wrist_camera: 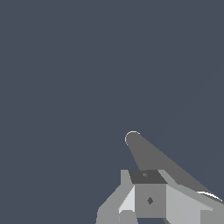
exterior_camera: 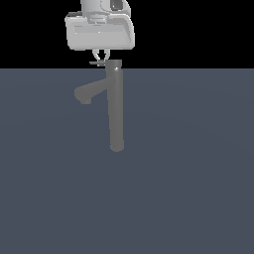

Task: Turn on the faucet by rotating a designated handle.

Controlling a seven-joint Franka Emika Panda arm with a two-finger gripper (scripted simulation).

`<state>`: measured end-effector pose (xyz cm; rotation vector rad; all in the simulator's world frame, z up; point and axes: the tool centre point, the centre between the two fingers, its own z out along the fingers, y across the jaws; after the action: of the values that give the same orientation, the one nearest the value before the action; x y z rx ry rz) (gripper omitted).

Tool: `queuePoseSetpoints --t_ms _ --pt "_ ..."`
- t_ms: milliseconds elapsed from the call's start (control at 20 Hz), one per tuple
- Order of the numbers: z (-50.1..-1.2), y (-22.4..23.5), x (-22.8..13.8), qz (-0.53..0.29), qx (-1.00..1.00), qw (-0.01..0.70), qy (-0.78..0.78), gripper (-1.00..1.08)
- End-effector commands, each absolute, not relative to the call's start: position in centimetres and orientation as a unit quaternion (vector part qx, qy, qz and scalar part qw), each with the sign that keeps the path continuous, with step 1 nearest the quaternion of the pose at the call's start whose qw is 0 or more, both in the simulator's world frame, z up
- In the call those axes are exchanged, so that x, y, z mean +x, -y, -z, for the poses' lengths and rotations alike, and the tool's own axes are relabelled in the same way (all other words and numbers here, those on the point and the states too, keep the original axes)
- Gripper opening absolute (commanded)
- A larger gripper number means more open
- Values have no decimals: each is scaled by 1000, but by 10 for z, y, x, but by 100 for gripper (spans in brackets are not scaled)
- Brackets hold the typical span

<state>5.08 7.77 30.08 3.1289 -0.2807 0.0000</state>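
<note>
pincer (exterior_camera: 99, 55) over handle (exterior_camera: 96, 63), spout seen outside

A flat, plain slate-blue tabletop (exterior_camera: 188, 198) carries only the faucet (exterior_camera: 115, 114), a grey column standing upright on its base.

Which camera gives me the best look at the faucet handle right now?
The exterior view. There the handle shows as a thin bar sticking sideways from the top of the faucet, directly under the gripper. The wrist view shows only the column foreshortened; I cannot pick out the handle.
</note>
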Motion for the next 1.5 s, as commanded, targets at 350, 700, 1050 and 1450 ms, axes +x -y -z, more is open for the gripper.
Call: queuePoseSetpoints --t_ms 350,700,1050,1450 --pt "-301 -87 33 0 996 0 89 -100" --pt "-301 -98 10 0 996 0 89 -100" --pt "-301 -88 3 -3 996 0 93 -100" --pt "-301 -85 -23 -1 996 0 91 -100"
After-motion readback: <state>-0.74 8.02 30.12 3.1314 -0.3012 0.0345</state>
